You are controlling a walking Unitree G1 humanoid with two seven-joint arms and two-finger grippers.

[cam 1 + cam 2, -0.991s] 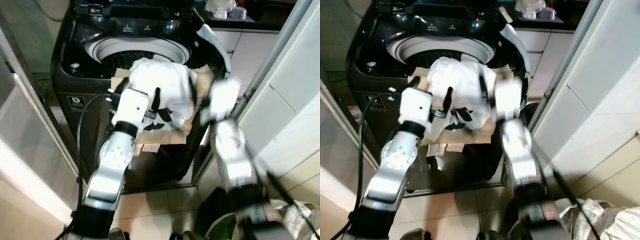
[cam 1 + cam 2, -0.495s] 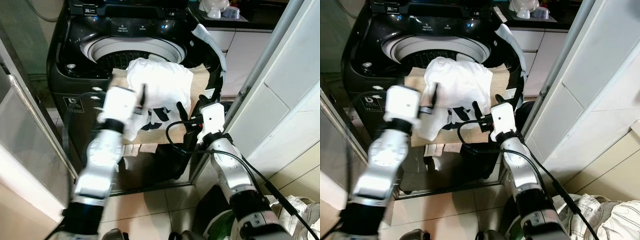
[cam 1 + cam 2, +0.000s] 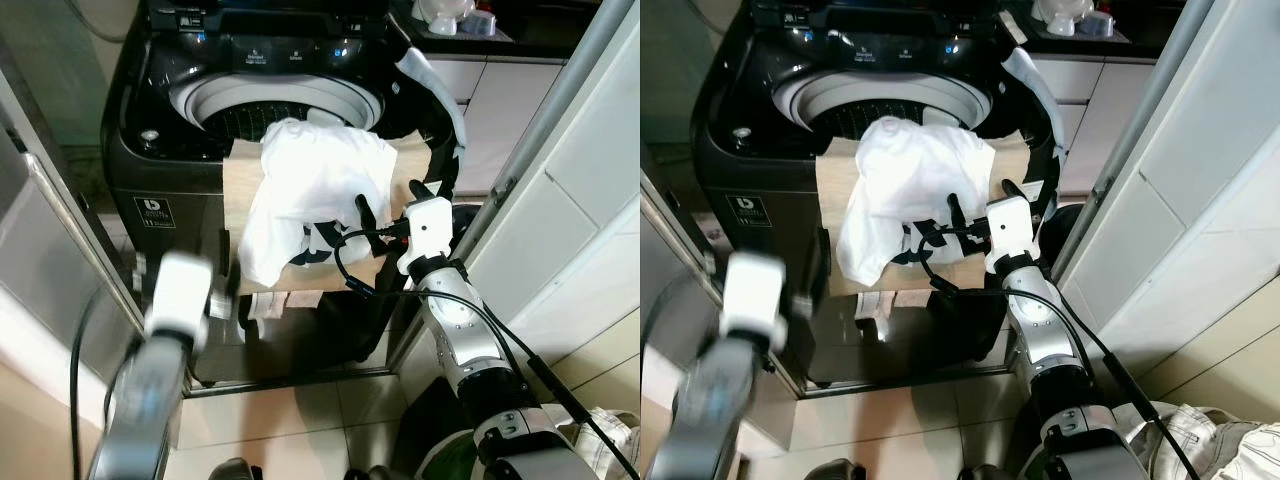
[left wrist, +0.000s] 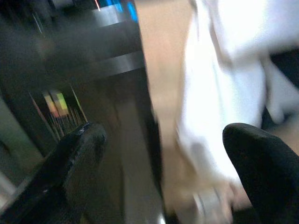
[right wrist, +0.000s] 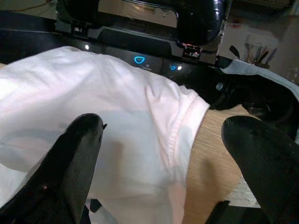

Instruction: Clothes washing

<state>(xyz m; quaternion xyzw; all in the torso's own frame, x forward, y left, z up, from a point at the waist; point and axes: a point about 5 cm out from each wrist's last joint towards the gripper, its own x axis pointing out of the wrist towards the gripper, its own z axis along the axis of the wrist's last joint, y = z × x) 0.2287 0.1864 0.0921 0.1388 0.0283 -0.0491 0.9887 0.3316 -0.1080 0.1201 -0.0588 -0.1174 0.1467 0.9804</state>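
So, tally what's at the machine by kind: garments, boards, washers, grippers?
White garment: 1
Wooden board under it: 1
Washing machine, lid open: 1
Grippers: 2, left gripper and right gripper, both open
Total: 5

The washing machine (image 3: 190,160) has a glossy black shell, looks like shiny plastic, with reflections all over the control panel, and a smooth pale ring round the drum opening. The white garment (image 3: 310,190) is soft matt cloth, wrinkly, with a stitched hem right ahead of the right gripper (image 5: 161,140). Under it is a board (image 3: 235,195) with a light wood-grain look, matt. Both arms are brushed silver metal with white plastic housings; the fingers (image 5: 74,154) look like matt black plastic. Floor tiles (image 3: 300,415) are smooth with a slight sheen.
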